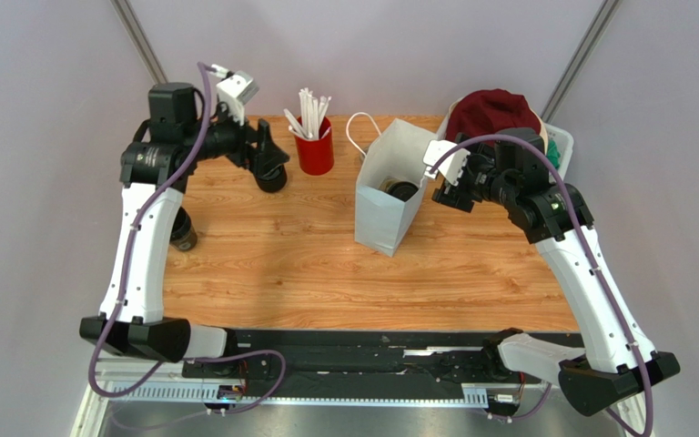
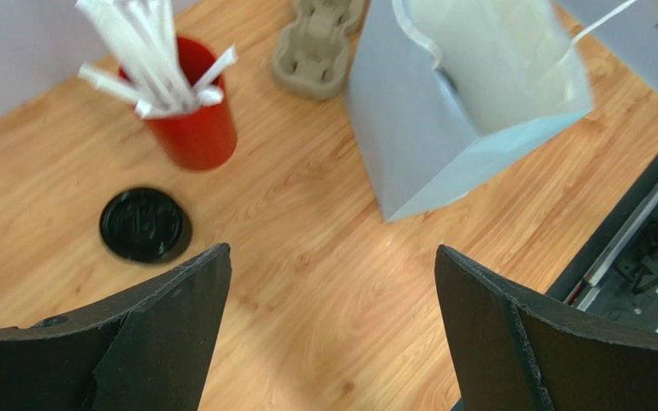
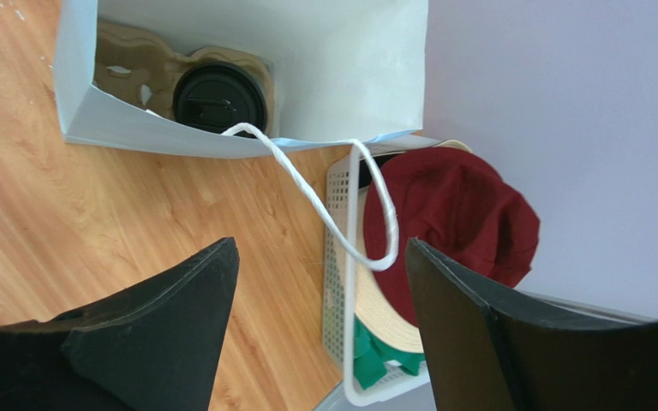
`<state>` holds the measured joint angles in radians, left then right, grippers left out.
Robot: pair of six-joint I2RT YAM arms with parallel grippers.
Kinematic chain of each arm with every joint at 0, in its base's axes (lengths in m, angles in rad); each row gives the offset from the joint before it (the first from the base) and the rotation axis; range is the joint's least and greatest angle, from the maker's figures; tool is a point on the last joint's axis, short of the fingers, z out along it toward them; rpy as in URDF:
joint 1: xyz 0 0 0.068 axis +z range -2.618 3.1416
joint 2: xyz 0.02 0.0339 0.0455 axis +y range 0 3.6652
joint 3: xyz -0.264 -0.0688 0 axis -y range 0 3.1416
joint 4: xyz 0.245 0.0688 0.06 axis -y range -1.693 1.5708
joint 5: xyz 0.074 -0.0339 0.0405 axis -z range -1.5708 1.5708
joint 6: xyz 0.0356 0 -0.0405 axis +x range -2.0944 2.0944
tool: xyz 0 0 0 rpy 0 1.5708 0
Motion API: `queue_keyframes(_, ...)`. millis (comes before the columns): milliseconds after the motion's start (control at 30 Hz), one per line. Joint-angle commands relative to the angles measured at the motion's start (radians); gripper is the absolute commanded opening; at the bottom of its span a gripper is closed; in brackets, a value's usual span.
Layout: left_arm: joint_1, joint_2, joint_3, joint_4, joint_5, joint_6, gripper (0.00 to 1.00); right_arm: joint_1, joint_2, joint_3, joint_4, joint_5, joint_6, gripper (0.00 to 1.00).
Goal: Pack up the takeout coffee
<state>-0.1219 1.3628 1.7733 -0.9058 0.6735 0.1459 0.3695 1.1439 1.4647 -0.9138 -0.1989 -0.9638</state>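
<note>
Step in hand: By my reading, the placing is done and you are at the gripping of the bag's handle.
Coffee: The small paper cup with the black round plastic lid [image 3: 218, 98] stands upright inside the white paper bag [image 1: 376, 218], near its bottom.
Bag contents: A moulded brown cardboard carrier [image 3: 131, 64] lies in the bag, and the cup sits in one of its wells. Nothing else shows inside.
Right gripper [image 3: 321, 248]: Just beside the bag's mouth, fingers apart with nothing held between them yet.
Left gripper [image 2: 332, 257]: Well apart from the bag, fingers spread wide and empty, above the wooden desk [image 2: 307, 282].
Next move: Probably close the right gripper on the twisted white cord handle [image 3: 307, 190], which loops out of the bag under that gripper.
Other containers: The red cup [image 2: 195, 128] beside the bag holds white straws. The white mesh basket [image 3: 334, 282] on the bag's other side holds a dark red hat [image 3: 461, 214] and other items.
</note>
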Motion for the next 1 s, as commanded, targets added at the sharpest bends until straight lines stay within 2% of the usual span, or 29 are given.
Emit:
queue_keyframes(0,0.099,-0.118,-0.147,-0.021,0.061,0.076,0.97,-0.004,0.016,0.008,0.079,0.019,-0.072,0.73)
queue_keyframes(200,0.146,-0.198,-0.301,0.013,0.074,0.087,0.97,-0.004,0.037,0.006,0.11,0.024,-0.095,0.6)
queue_keyframes(267,0.149,-0.2,-0.314,0.015,0.069,0.09,0.98,-0.003,0.051,0.009,0.105,0.015,-0.095,0.45)
queue_keyframes(300,0.149,-0.202,-0.318,0.021,0.067,0.089,0.98,-0.001,0.056,0.011,0.099,0.009,-0.09,0.24)
queue_keyframes(400,0.156,-0.211,-0.328,0.034,0.066,0.078,0.98,0.003,0.057,0.026,0.053,-0.034,-0.072,0.0)
queue_keyframes(700,0.16,-0.231,-0.364,0.067,0.067,0.058,0.98,0.08,0.019,0.108,-0.105,-0.111,0.077,0.0)
queue_keyframes(967,0.16,-0.237,-0.368,0.073,0.054,0.05,0.98,0.299,0.062,0.146,-0.077,0.088,0.31,0.0)
